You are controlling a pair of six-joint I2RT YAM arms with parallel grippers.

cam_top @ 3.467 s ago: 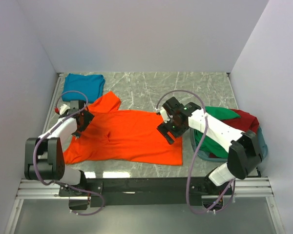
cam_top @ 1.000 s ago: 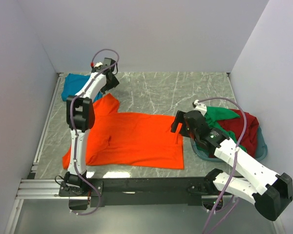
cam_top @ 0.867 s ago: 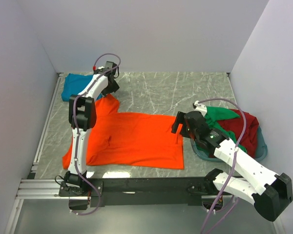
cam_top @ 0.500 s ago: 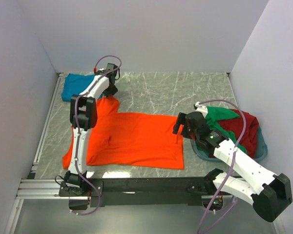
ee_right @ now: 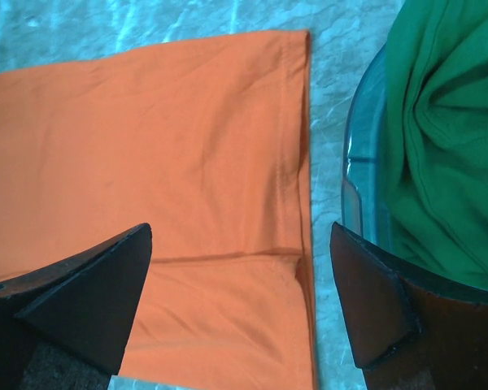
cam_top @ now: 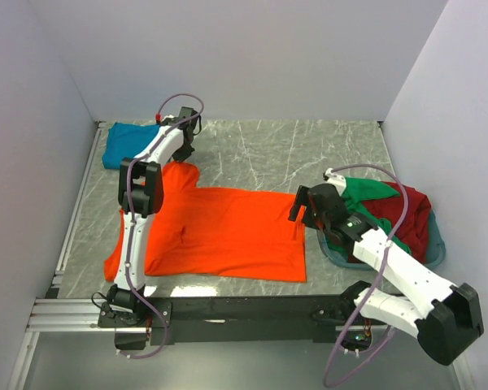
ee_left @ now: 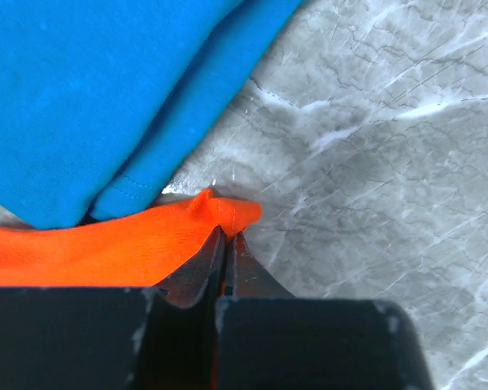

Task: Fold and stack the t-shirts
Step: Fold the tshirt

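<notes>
Item 1, table (cam_top: 309,154): grey marbled top, carries everything you see listed below. Item 2, orange tee (cam_top: 220,231): spread flat across the centre-left, hem twd the right, one sleeve reaching the far-left corner area. Item 3, basket (cam_top: 329,250): grey-blue, at the right edge, its rim just beside the orange tee's hem. Item 4, green tee (cam_top: 366,191): bunched in the basket, spilling over the far rim. Item 5, dark red tee (cam_top: 415,211): bunched in the same basket, on the right side next to the green one. Item 6, teal tee (cam_top: 126,142): folded, far-left corner, its edge just beside the orange sleeve tip; touching or not, can't tell. Item 7, R gripper (ee_right: 240,244): fingers spread wide, over the orange tee's hem edge by the basket, nothing btwn them. Item 8, L gripper (ee_left: 226,236): fingers pinched together on the orange sleeve tip, a small peak of cloth sticking out past them, right at the teal tee's edge.
</notes>
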